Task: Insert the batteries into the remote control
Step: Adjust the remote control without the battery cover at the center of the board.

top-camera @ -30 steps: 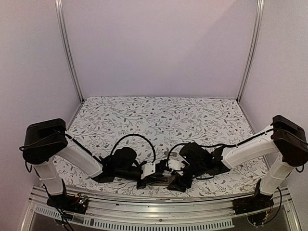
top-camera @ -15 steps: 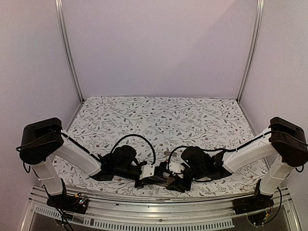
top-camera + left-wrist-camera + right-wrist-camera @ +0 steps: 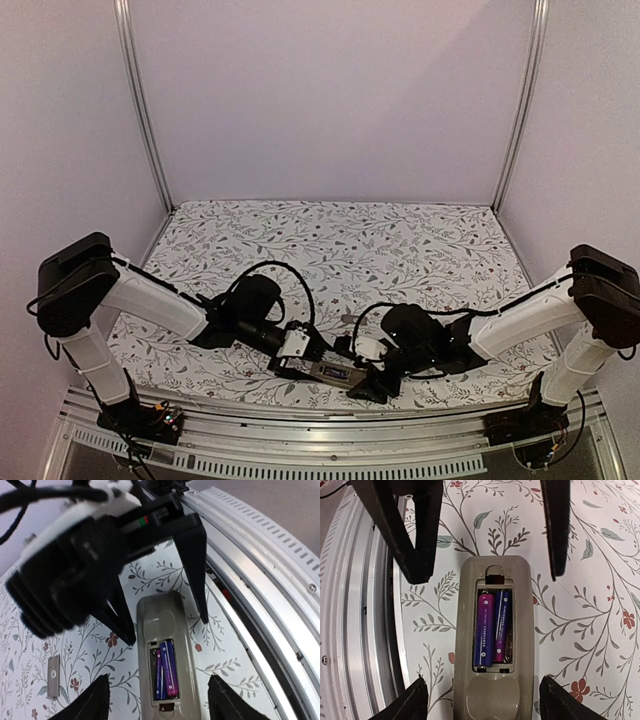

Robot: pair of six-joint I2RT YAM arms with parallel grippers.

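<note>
The remote control (image 3: 335,372) lies back-up on the floral cloth near the table's front edge, its greyish-tan back (image 3: 492,695) showing. Two purple-and-blue batteries (image 3: 493,629) lie side by side in its open recess, also seen in the left wrist view (image 3: 166,674). My left gripper (image 3: 162,700) is open, its fingers on either side of one end of the remote, not touching it. My right gripper (image 3: 487,700) is open and straddles the other end the same way. In the top view the left gripper (image 3: 303,360) and right gripper (image 3: 366,378) face each other over the remote.
The aluminium rail (image 3: 330,440) of the table's front edge runs close beside the remote (image 3: 260,580). A small flat grey piece (image 3: 52,676) lies on the cloth to one side.
My left gripper has opened from nearly shut. It has shifted a little to the left, away from the front edge. The remote now lies free between the open fingers.
</note>
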